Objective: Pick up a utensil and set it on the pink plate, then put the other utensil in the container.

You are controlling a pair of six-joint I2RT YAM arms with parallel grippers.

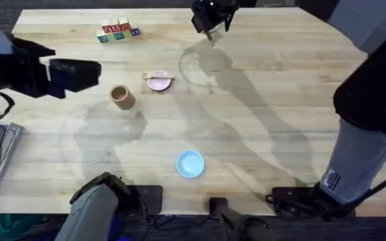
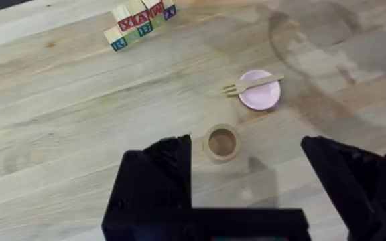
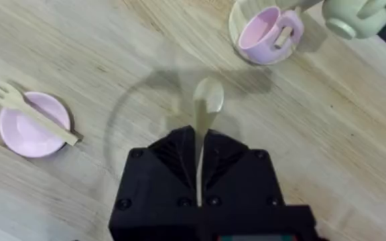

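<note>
The wooden fork (image 1: 157, 77) already lies across the pink plate (image 1: 159, 83), so the first half looks done. The right tool (image 1: 210, 27) is clenched on the wooden spoon (image 3: 206, 107), well beyond the plate from the cork container (image 1: 121, 97), where it must yet go. The left tool (image 2: 246, 164) hangs released near that container.

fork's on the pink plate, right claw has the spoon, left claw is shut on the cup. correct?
One thing is off: the left claw is open and holds nothing. The left wrist view shows the cup standing free on the table between and beyond its fingers. The rest holds: the fork lies across the pink plate, and the right claw is shut on the spoon.
</note>
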